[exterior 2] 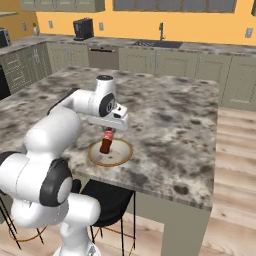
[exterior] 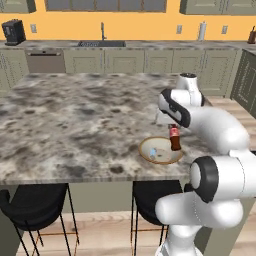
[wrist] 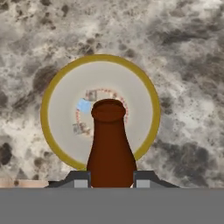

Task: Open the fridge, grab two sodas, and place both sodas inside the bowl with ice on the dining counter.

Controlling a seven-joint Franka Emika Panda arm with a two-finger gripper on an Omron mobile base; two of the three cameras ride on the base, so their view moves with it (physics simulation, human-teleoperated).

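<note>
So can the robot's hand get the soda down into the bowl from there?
Probably yes. The gripper holds the soda upright right above the bowl, and nothing lies between them; only a few ice cubes sit inside.

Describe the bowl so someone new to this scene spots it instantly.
Start at the dining counter, the big granite-topped island with black stools under its near edge. The bowl sits near that edge, directly below the tool, which holds a soda over it. It is a shallow round dish with a tan rim and pale interior.
</note>
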